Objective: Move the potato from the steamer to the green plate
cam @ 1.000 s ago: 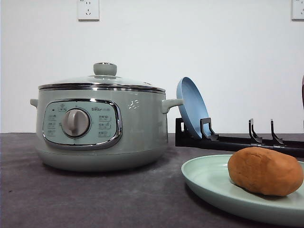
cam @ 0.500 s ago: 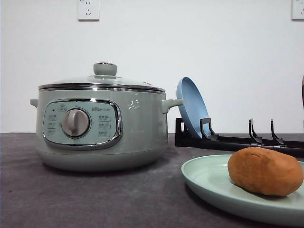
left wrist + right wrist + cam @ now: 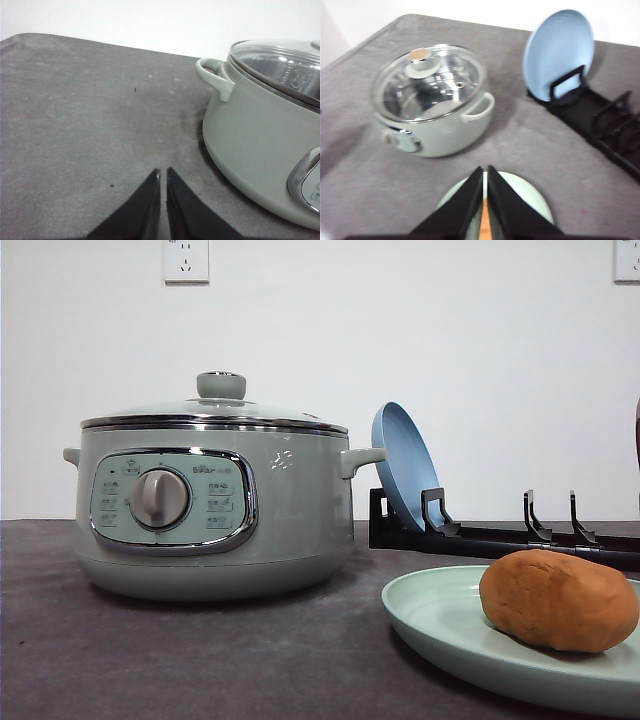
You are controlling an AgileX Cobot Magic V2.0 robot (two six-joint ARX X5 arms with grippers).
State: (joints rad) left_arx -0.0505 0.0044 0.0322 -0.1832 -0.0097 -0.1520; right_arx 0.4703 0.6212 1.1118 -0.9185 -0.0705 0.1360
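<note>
The potato (image 3: 558,600) lies on the green plate (image 3: 440,625), near its middle, apart from the steamer (image 3: 210,502), which stands lidded to the left on the grey table (image 3: 200,660). In the right wrist view the right gripper (image 3: 484,172) hangs above the plate, jaws together with nothing between them; a sliver of orange potato shows directly beneath the tips. The left gripper (image 3: 163,174) is likewise closed and empty, over bare table just beside the steamer's side handle (image 3: 216,76). A blue plate (image 3: 402,465) stands upright in a black rack (image 3: 500,535) behind.
</note>
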